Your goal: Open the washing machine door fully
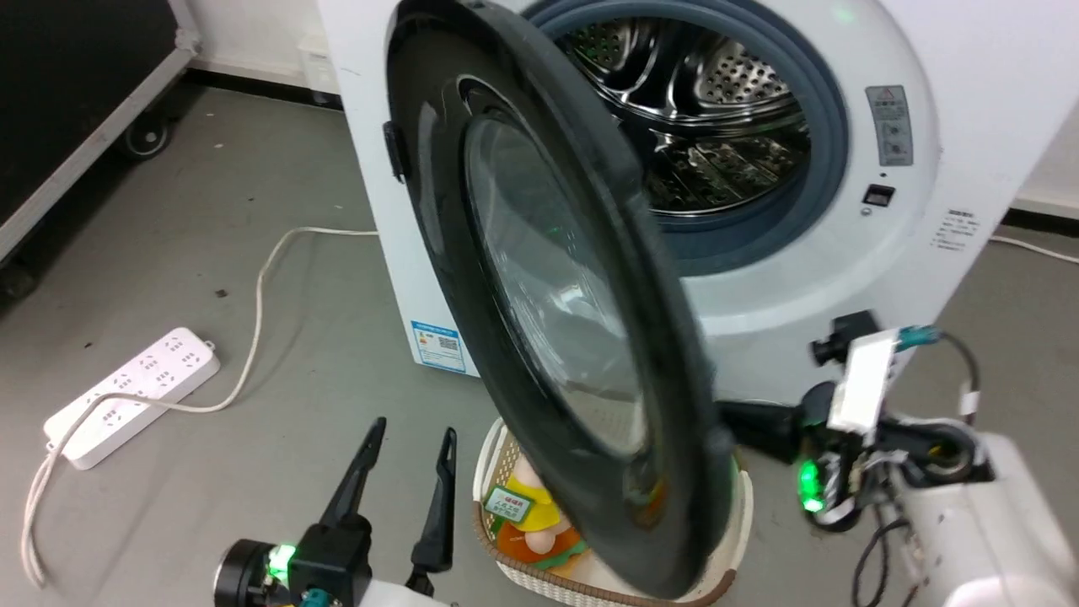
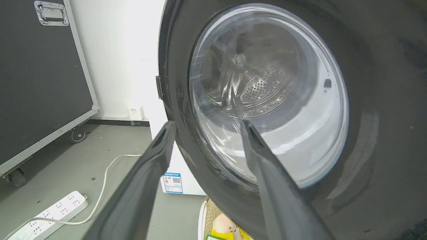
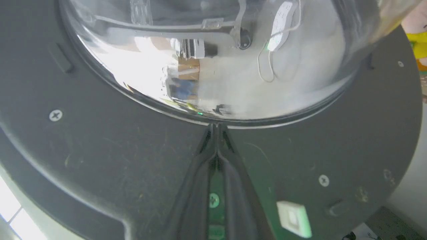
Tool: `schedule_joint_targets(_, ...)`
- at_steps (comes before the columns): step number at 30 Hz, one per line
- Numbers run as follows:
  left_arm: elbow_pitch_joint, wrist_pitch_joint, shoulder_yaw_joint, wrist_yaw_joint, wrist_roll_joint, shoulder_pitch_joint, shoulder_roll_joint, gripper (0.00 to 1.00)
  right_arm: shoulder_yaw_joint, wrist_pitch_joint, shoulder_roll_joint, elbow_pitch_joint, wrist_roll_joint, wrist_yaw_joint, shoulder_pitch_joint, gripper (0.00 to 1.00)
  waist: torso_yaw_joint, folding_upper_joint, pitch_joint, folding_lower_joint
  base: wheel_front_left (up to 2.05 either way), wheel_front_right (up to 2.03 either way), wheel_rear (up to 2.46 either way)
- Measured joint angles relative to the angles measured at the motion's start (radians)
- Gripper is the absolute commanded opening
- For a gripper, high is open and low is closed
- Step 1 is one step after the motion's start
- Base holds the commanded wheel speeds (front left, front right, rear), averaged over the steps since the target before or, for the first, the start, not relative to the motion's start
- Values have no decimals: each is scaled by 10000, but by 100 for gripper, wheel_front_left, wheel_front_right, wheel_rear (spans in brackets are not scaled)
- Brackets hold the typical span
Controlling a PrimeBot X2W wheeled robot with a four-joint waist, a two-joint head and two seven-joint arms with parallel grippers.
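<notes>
Large round glossy black washing machine door [image 1: 548, 337] standing half open before the big white washing machine [image 1: 843, 278]. Right end effector [image 3: 217, 128] pinched shut, empty, tips against the door's inner face below the glass bowl [image 3: 213, 60] — push steadily outward along the hinge arc. Left end effector [image 1: 415, 428] spread wide, clear

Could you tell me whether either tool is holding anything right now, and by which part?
Nothing is held. The left tool is open, short of the door. The right tool is shut empty, tips at the door's inner face.
</notes>
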Motion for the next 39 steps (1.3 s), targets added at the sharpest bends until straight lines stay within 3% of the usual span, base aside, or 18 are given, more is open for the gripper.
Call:
schedule_joint_targets(8,84,0,-249,-23,15,324,-4,100,2629,-1089,12,-970,1762,0,999,0,282,0,-99,0,0,0,0)
schedule_joint_targets(13,105,0,-236,-21,13,363,-4,100,3170,-1864,48,-1306,1864,0,1282,0,287,0,-159,0,0,0,0)
schedule_joint_targets(14,107,0,-219,-17,13,377,-2,100,3122,-2080,48,-1354,1833,0,1293,8,261,0,-178,0,0,0,0)
schedule_joint_targets(15,107,0,-196,-13,13,408,-2,100,3035,-2288,46,-1404,1762,0,1293,100,226,0,-201,0,0,0,0)
schedule_joint_targets(19,117,0,-63,-21,13,497,12,100,2686,-3183,-186,-2161,1302,0,1382,100,29,0,-305,0,0,0,0)
schedule_joint_targets(22,136,0,100,-77,4,498,42,100,2211,-4560,-566,-3306,476,-2,1614,100,-161,0,-375,0,0,0,0)
schedule_joint_targets(27,132,0,313,-171,-77,499,75,100,2015,-7496,-1628,-5630,-2410,0,2429,100,-518,0,-439,0,0,0,0)
schedule_joint_targets(32,127,0,552,-293,-167,496,119,100,2006,-10418,-2466,-6606,-5478,2,3458,100,-905,0,-389,1,0,0,0)
schedule_joint_targets(35,178,0,673,-456,-176,495,153,100,1475,-11883,-2487,-6589,-7137,2,4168,100,-1103,0,-384,1,0,0,0)
schedule_joint_targets(39,219,0,761,-552,-182,497,196,100,474,-13121,-1881,-6623,-9294,2,5161,100,-1288,0,-367,1,0,0,0)
